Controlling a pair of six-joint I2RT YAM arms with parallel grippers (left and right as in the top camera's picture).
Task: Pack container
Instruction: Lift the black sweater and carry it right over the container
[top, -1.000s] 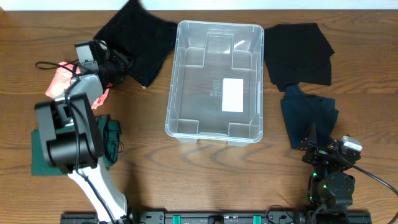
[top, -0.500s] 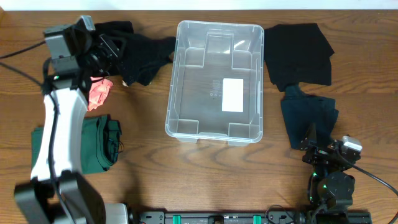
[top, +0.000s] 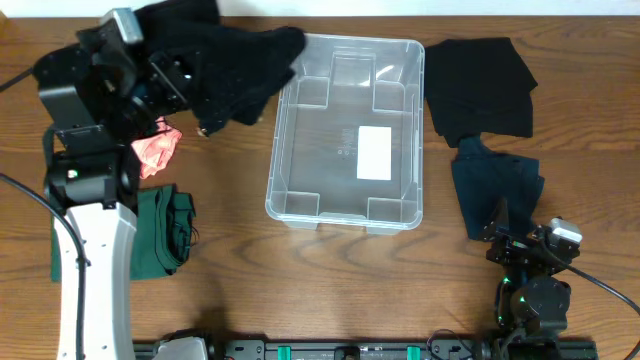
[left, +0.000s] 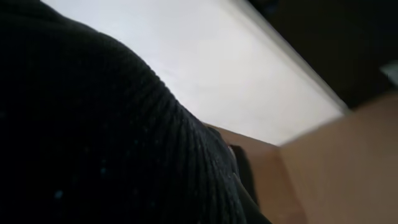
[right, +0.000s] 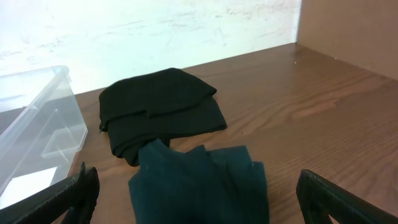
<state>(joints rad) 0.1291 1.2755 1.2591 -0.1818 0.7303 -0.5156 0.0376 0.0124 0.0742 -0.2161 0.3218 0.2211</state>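
Observation:
The clear container (top: 312, 150) stands empty in the middle of the table, with a white label on its floor; its corner also shows in the right wrist view (right: 37, 118). My left gripper (top: 168, 76) is raised at the far left, shut on a black knit cloth (top: 235, 70) that hangs toward the container's left rim. The cloth covers the left half of the left wrist view (left: 93, 137) and hides the fingers. My right gripper (top: 527, 243) rests at the front right, open and empty (right: 199, 208), just in front of a dark teal cloth (top: 497, 188).
A black cloth (top: 480, 85) lies right of the container, also seen from the right wrist (right: 158, 102). A pink cloth (top: 155, 150) and a folded green cloth (top: 165, 230) lie at the left, by my left arm.
My left arm rose and swung toward the back, lifting the black knit cloth off the table. The right arm has not moved.

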